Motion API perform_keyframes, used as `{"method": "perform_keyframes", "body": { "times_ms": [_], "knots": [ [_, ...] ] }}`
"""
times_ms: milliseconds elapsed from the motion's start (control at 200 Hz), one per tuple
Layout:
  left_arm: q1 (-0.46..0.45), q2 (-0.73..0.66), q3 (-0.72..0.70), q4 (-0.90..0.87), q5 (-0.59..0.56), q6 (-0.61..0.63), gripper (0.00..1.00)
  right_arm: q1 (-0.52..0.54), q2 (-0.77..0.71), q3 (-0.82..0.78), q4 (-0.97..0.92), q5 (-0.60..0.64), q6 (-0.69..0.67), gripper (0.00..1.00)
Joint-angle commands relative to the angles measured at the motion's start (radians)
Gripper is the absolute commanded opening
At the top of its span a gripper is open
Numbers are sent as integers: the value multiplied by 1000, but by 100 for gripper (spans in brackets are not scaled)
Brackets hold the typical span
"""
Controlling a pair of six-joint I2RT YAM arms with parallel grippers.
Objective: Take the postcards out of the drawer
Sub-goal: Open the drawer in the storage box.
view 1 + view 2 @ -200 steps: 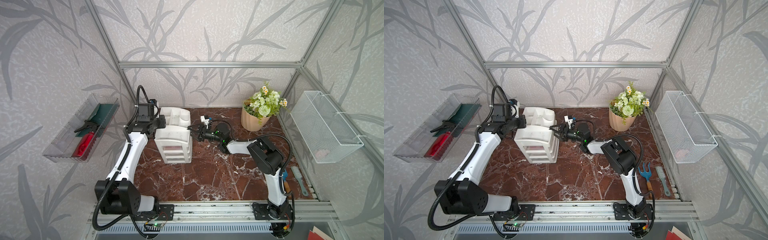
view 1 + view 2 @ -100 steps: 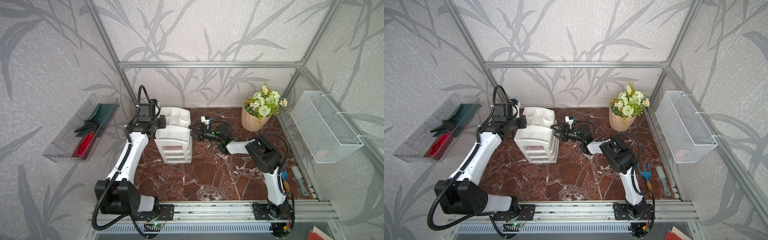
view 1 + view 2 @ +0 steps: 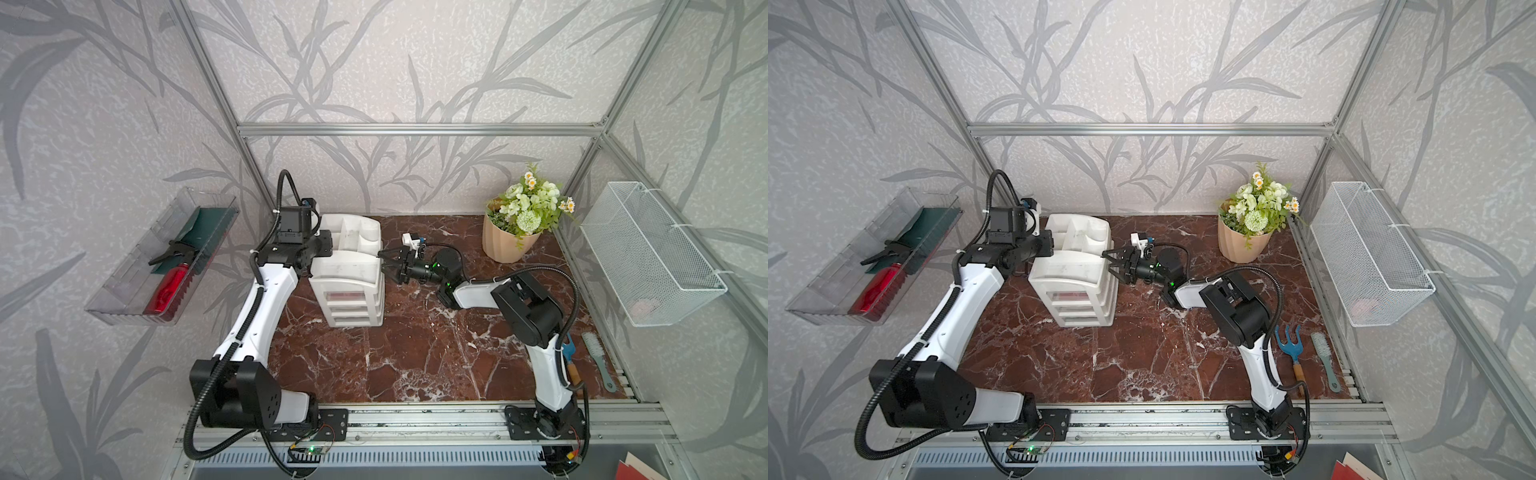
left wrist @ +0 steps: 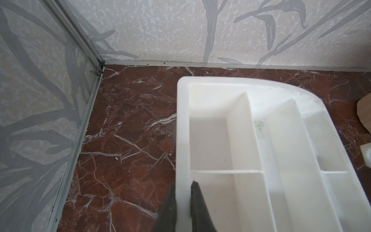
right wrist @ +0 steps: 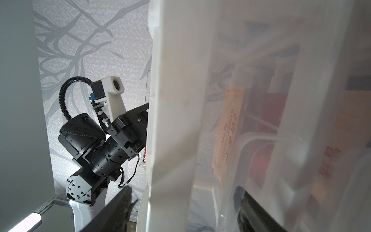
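A white three-drawer unit [image 3: 347, 276] [image 3: 1069, 274] stands at the back left of the marble table. Through its cloudy top drawer the postcards show: a pale peach one [image 5: 228, 130], a red one [image 5: 269, 112] and one with red characters [image 5: 329, 160]. In both top views they are only a red patch [image 3: 348, 296] [image 3: 1073, 296]. My left gripper [image 4: 182, 183] [image 3: 326, 249] is shut on the left rim of the unit's top tray [image 4: 181, 120]. At top-drawer height my right gripper [image 5: 182, 189] [image 3: 382, 262] [image 3: 1106, 264] stands open, straddling the unit's right front corner.
A flower pot [image 3: 505, 245] stands at the back right. A wire basket [image 3: 648, 257] hangs on the right wall, and a clear tray [image 3: 162, 257] with a red bottle hangs on the left wall. A blue hand rake [image 3: 1289, 345] and a brush [image 3: 1325, 357] lie near the right edge.
My right gripper has crept a little right, with its jaws slightly narrower. The left arm and the unit have not moved.
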Motion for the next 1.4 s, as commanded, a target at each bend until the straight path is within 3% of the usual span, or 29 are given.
{"method": "perform_keyframes", "body": {
  "times_ms": [0,1395],
  "knots": [
    [-10,44,-8,-68,-30,30,0,-12,-112,4,183,-12,-12,78],
    [-11,45,-2,-84,-43,37,0,-126,-212,-138,183,-50,-10,78]
  ]
}}
